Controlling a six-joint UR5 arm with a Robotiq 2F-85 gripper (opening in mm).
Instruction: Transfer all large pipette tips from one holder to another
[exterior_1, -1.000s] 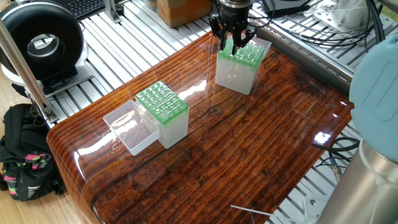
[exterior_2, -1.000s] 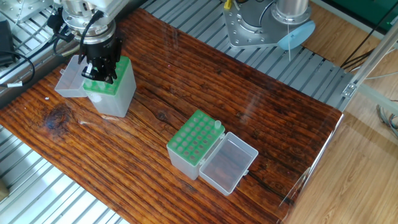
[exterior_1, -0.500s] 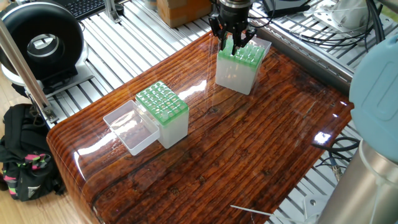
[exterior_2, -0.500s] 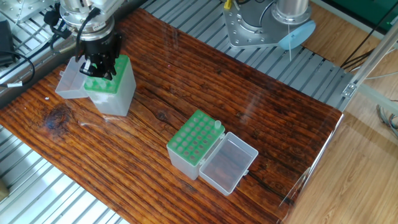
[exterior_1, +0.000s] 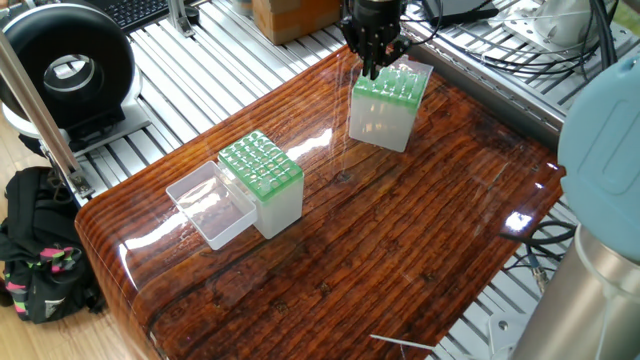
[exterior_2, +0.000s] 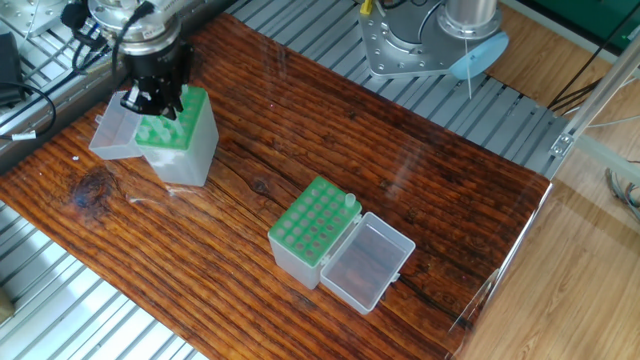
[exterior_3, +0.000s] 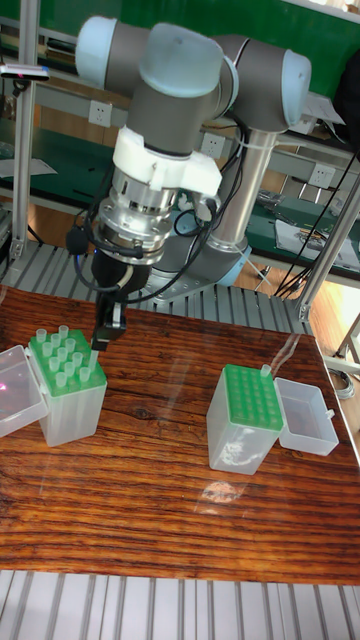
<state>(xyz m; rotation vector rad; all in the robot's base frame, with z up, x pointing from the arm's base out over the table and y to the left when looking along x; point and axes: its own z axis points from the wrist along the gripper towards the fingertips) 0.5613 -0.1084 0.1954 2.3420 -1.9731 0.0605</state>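
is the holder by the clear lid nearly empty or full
Nearly empty: its green grid shows bare holes, with only one pipette tip standing at a corner.

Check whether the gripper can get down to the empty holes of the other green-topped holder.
Probably yes: the gripper hangs above the fuller holder, and the other holder has its lid open, with one tip at a corner.

A glossy, varnished wood-grain table (exterior_1: 400, 250) mirrors the overhead light, ringed by ribbed matt aluminium rails (exterior_1: 190, 60). Two holders of frosted translucent plastic (exterior_1: 380, 125) (exterior_1: 272, 205) carry smooth green plastic grids, the nearer one's clear glossy lid (exterior_1: 205, 205) open at its 9 o'clock. The arm's (exterior_3: 180, 60) grey shell looks smooth and satin, its black gripper (exterior_1: 373, 68) matt.
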